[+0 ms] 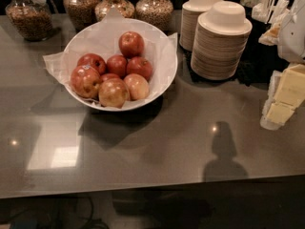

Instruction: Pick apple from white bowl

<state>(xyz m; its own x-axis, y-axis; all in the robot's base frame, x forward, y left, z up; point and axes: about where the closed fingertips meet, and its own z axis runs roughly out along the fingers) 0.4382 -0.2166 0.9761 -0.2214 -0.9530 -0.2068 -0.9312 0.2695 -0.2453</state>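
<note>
We see a dark glossy countertop (pixel 167 147) filling most of the camera view, with a pale light reflection (pixel 53 156) at lower left. The white bowl (pixel 167 80) sits on it left of centre, wide and shallow, lined with crinkled white paper (pixel 102 38) that sticks out past the rim on the left. Two stacks of paper bowls (pixel 220 42) stand upside down just right of the white bowl, one behind the other, apart from it. Four glass jars (pixel 154 8) with brownish contents line the back edge, behind the white bowl.

The gripper (pixel 282 104) is at the far right edge, cream-coloured, high over the countertop and well apart from the white bowl. It holds nothing we can see. We cannot tell whether it is released or clenched.

The apple (pixel 86 81) is inside the white bowl, at the left side of the pile, red with yellow mottling and a small pale sticker on top. It touches a golden-brown apple (pixel 113 92) at the front. Several dark-red apples (pixel 131 44) fill the middle and back, and a paler apple (pixel 137 86) lies front right.
</note>
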